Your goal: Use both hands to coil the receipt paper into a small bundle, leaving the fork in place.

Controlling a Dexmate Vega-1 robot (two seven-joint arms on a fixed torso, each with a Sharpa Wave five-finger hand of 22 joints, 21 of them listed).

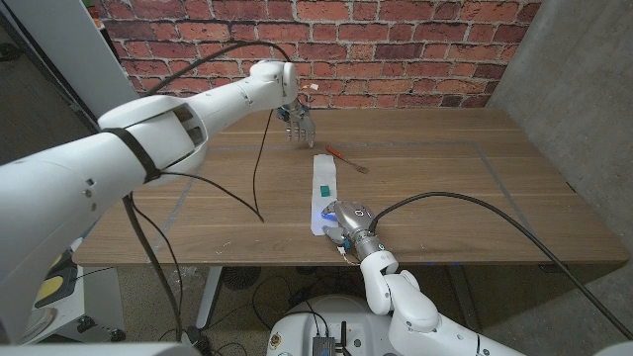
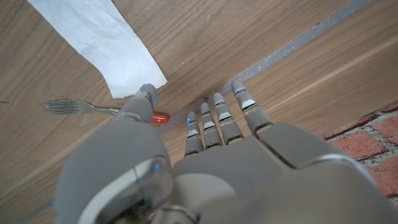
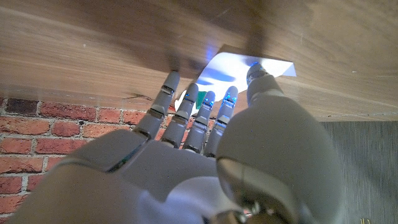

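Note:
A long white strip of receipt paper lies flat along the middle of the table, with a small green mark on it. A fork with a red handle lies just right of the strip's far end. My left hand hangs beyond that far end, fingers straight and apart, holding nothing. In the left wrist view the paper's end and the fork lie just past my fingertips. My right hand is at the strip's near end, fingers extended onto the paper, gripping nothing.
A black cable hangs from my left arm over the table's left half. A grey tape line marks a rectangle on the wood. The table's front edge runs just behind my right hand. A brick wall stands behind the table.

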